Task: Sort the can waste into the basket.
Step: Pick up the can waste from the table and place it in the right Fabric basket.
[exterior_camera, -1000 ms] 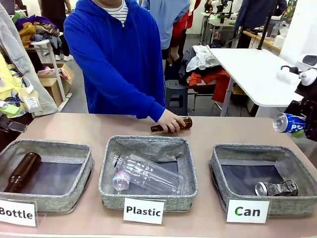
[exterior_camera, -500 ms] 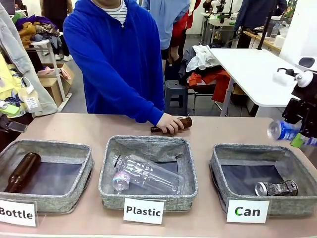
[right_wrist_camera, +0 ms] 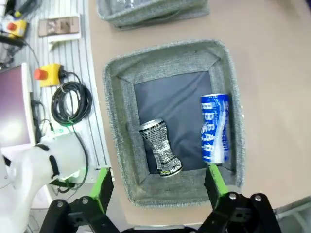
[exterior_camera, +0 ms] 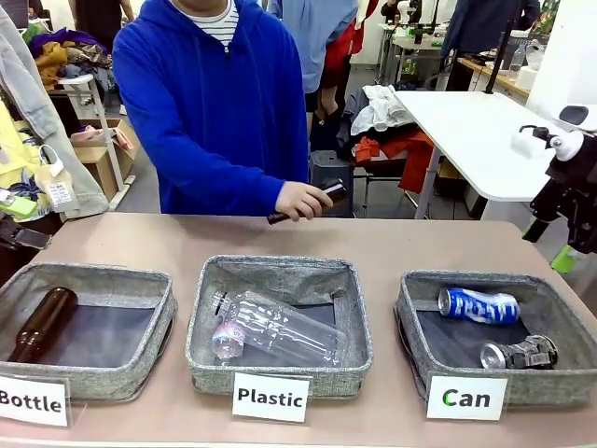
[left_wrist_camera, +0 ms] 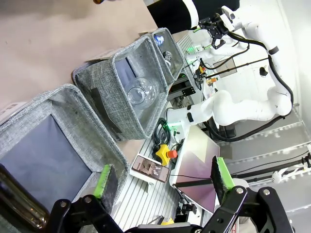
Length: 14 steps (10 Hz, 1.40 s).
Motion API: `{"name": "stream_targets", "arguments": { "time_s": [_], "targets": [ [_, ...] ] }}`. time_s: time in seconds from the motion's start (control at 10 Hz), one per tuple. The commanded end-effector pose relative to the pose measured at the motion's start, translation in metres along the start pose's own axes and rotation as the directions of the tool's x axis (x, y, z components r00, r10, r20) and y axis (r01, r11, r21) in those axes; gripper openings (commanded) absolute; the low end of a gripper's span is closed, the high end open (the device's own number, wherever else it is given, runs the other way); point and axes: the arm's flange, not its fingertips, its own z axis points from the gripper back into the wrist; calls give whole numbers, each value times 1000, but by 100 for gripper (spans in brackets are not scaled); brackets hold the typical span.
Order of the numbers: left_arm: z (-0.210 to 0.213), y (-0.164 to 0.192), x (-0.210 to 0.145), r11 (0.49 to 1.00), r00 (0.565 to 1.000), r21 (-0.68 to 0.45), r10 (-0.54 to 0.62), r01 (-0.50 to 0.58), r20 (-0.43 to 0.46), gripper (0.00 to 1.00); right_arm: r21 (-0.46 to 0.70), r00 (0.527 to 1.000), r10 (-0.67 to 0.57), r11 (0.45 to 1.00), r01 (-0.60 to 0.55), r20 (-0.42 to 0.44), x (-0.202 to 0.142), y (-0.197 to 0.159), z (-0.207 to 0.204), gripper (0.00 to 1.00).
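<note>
Three square grey fabric baskets sit in a row on the tan table (exterior_camera: 401, 245), each with dark lining and a white card in front: "Bottle", "Plastic", "Can" in black print, the C of "Can" partly green. The Can basket (exterior_camera: 417, 322) on the right holds both cans lying on their sides: the blue can (exterior_camera: 478, 304) with white lettering, too small to read, lies toward the far wall, and the silver can (exterior_camera: 519, 353), dented and crumpled, lies near the front right, just apart from the blue one. In the right wrist view the blue can (right_wrist_camera: 214, 127) lies along one wall and the silver can (right_wrist_camera: 161, 148) beside it, not touching. The right gripper (right_wrist_camera: 158, 185) hangs over that basket with its green-padded fingers spread wide and nothing between them; in the front view it shows at the right edge (exterior_camera: 563, 245). The left gripper (left_wrist_camera: 160, 177) is spread apart too, empty, over the Bottle basket (exterior_camera: 131, 359), where a brown glass bottle (exterior_camera: 39, 323) lies. The Plastic basket (exterior_camera: 280, 373) holds a clear ribbed plastic bottle (exterior_camera: 275, 327). The person in a blue hoodie holds a second brown bottle (exterior_camera: 328, 193) in one hand (exterior_camera: 300, 200), lifted off the far side of the table.
</note>
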Motion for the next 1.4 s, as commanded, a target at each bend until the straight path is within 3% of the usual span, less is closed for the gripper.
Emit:
{"name": "stream_targets", "arguments": {
  "time_s": [0.0,0.1,0.2,0.3,0.4,0.5,0.6,0.7,0.8,1.0,1.3],
  "targets": [
    [1,-2,0,1000,1000,-7,4,-4,0,100,10,972,-180,984,181,152,4,-5,3,100],
    [1,-2,0,1000,1000,-7,4,-4,0,100,66,907,-177,984,164,381,7,-8,6,100],
    [1,-2,0,1000,1000,-7,4,-4,0,100,189,827,-216,973,135,520,5,-12,9,100],
    [1,-2,0,1000,1000,-7,4,-4,0,100,154,695,-294,954,258,656,0,-27,14,100],
    [1,-2,0,1000,1000,-7,4,-4,0,100,205,609,-279,960,190,742,-4,-36,16,100],
    [1,-2,0,1000,1000,-7,4,-4,0,100,298,563,-300,949,98,770,-11,-42,13,100],
    [0,0,0,1000,1000,0,0,0,0,100,337,522,-336,937,96,784,-17,-48,10,100],
    [68,-40,-6,997,970,39,-71,63,232,100,361,483,-365,927,105,796,-22,-58,9,100],
    [117,-62,-20,995,918,64,-101,83,383,100,302,571,-340,939,164,747,-12,-38,15,100],
    [170,-67,-45,988,858,144,-117,51,499,100,302,571,-340,939,164,747,-12,-38,15,100],
    [192,-60,-62,982,796,186,-89,-30,598,100,302,571,-340,939,164,747,-12,-38,15,100]
  ]
}}
